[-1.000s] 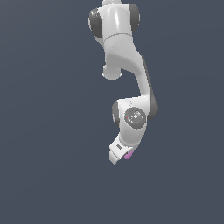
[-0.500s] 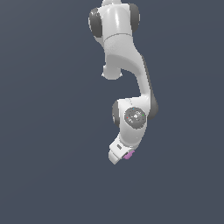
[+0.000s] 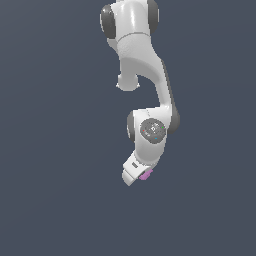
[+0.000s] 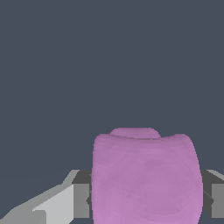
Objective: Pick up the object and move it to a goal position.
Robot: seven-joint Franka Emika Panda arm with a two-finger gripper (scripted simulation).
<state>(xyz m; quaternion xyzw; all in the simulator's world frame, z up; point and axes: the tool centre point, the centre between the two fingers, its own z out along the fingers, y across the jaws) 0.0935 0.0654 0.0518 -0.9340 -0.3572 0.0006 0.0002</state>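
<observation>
The object (image 4: 146, 177) is a pink-purple matte lump with rounded faces, filling much of the wrist view between the two fingers (image 4: 81, 200). My gripper (image 4: 146, 201) is shut on the object, with a pad pressed against each of its sides. In the exterior view the white arm hangs down from above, and only a small pink sliver of the object (image 3: 146, 175) shows beside the gripper (image 3: 137, 176) at the arm's lower end. The fingertips themselves are hidden there by the hand.
A plain dark grey-blue surface (image 3: 60, 200) fills the background in both views. Nothing else shows around the arm (image 3: 142, 65).
</observation>
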